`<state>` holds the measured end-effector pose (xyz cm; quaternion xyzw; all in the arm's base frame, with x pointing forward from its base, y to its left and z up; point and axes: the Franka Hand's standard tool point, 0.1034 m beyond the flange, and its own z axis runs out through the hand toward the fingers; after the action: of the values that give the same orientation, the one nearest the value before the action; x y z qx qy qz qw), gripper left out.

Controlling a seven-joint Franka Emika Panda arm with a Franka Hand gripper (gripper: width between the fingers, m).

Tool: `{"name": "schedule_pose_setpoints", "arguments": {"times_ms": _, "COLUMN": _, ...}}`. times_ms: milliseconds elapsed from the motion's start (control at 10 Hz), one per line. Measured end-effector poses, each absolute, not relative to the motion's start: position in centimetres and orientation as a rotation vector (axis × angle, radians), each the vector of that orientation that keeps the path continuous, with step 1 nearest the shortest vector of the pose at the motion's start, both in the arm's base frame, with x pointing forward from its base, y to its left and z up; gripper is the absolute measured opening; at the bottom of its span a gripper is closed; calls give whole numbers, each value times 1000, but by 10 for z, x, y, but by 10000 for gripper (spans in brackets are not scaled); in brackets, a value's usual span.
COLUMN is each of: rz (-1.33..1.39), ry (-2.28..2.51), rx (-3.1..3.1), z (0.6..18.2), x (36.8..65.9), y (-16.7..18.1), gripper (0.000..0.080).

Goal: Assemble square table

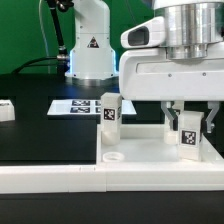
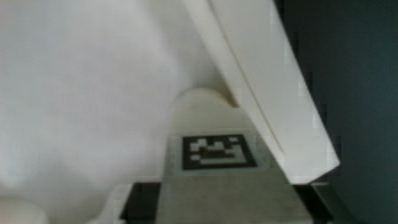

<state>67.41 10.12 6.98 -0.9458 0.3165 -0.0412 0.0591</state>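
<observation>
The white square table top (image 1: 145,150) lies at the front of the exterior view, with a round socket (image 1: 112,157) at its near corner. One tagged white leg (image 1: 108,113) stands upright at the top's far corner on the exterior view's left. My gripper (image 1: 187,128) hangs over the top's right part, shut on a second tagged leg (image 1: 187,137) held upright between its fingers. In the wrist view that leg (image 2: 217,150) fills the gap of my gripper (image 2: 226,205). Both dark pads (image 2: 151,200) press its sides, above the top's floor (image 2: 89,90) and raised rim (image 2: 267,90).
The marker board (image 1: 78,106) lies on the black table behind the legs. The robot's base (image 1: 90,45) rises at the back. A small white part (image 1: 5,110) sits at the exterior view's far left. A long white wall (image 1: 50,177) runs along the front edge.
</observation>
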Motion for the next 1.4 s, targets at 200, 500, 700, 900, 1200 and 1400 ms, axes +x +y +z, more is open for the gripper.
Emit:
{"name": "schedule_pose_setpoints", "arguments": {"times_ms": 200, "rz": -107, "ry": 1220, "rx": -2755, "z": 70, "x": 674, "y": 102, "gripper": 285}}
{"name": "schedule_pose_setpoints", "arguments": {"times_ms": 500, "rz": -63, "ry": 1791, "rx": -2415, "z": 70, "x": 674, "y": 104, "gripper": 285}}
{"name": "schedule_pose_setpoints", "arguments": {"times_ms": 700, "rz": -15, "ry": 2056, "rx": -2141, "z": 70, "x": 675, "y": 106, "gripper": 287}}
{"name": "schedule_pose_setpoints", "arguments": {"times_ms": 900, "rz": 29, "ry": 2356, "rx": -1709, "z": 70, "x": 678, "y": 111, "gripper": 287}}
{"name": "schedule_pose_setpoints", "arguments": {"times_ms": 1200, "rz": 53, "ry": 2505, "rx": -1480, "z": 71, "x": 680, "y": 109, "gripper": 288}}
{"name": "schedule_pose_setpoints", "arguments": {"times_ms": 1400, "rz": 71, "ry": 2514, "rx": -1477, "z": 69, "x": 677, "y": 109, "gripper": 288}}
